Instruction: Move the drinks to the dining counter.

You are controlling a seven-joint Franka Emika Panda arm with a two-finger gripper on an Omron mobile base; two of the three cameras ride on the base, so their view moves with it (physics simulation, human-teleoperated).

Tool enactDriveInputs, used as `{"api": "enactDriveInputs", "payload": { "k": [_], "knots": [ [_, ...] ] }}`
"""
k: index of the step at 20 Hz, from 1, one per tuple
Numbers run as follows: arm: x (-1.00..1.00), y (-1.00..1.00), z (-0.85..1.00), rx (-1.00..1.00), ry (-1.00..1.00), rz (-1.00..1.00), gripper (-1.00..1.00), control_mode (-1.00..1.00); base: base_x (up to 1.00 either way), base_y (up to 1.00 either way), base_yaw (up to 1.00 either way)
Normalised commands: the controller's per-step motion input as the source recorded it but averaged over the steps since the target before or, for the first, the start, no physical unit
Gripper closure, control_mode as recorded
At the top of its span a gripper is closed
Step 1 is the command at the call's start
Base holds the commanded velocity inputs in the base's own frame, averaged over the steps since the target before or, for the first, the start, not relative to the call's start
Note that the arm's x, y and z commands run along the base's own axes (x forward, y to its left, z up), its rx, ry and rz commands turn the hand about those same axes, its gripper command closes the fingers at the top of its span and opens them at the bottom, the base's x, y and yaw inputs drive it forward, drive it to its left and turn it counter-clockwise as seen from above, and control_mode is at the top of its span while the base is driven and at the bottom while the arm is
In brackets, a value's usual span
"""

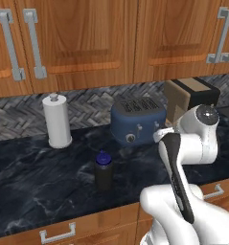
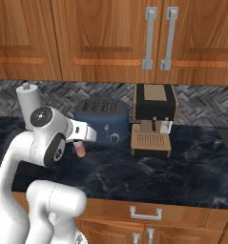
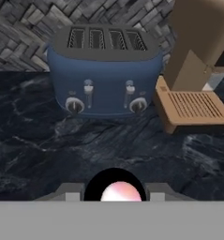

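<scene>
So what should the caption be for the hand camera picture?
The hand carries a pink-and-white bottle above the dark counter, facing the blue toaster.

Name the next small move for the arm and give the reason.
Probably lift and pull back from this counter to carry off the pink bottle: the pincer looks closed on it, above the stone, with the toaster close ahead. The black bottle waits on the counter.

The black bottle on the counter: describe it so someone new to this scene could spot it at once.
Start at the dark marbled countertop under the wooden wall cabinets. On it, the black bottle stands upright and alone near the front edge, in front of the blue toaster and to the right of the white paper towel roll. It is somewhat shorter than the roll, and has a blue cap.
</scene>
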Motion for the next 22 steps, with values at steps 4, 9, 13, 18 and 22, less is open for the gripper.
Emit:
{"api": "enactDriveInputs", "payload": {
  "k": [4,9,13,18,22],
  "knots": [
    [-0.45,0.04,0.57,-0.01,-0.17,0.01,1.00,-1.00,0.00,0.00,0.00],
    [-0.60,0.07,0.34,-0.02,-0.17,0.00,1.00,-1.00,0.00,0.00,0.00],
    [-0.46,0.03,0.16,-0.01,-0.09,0.00,1.00,-1.00,0.00,0.00,0.00],
    [-0.37,0.03,0.00,-0.01,-0.13,0.00,1.00,-1.00,0.00,0.00,0.00],
    [-0.49,0.00,-0.05,0.00,-0.17,0.00,1.00,-1.00,0.00,0.00,0.00]
  ]
}}
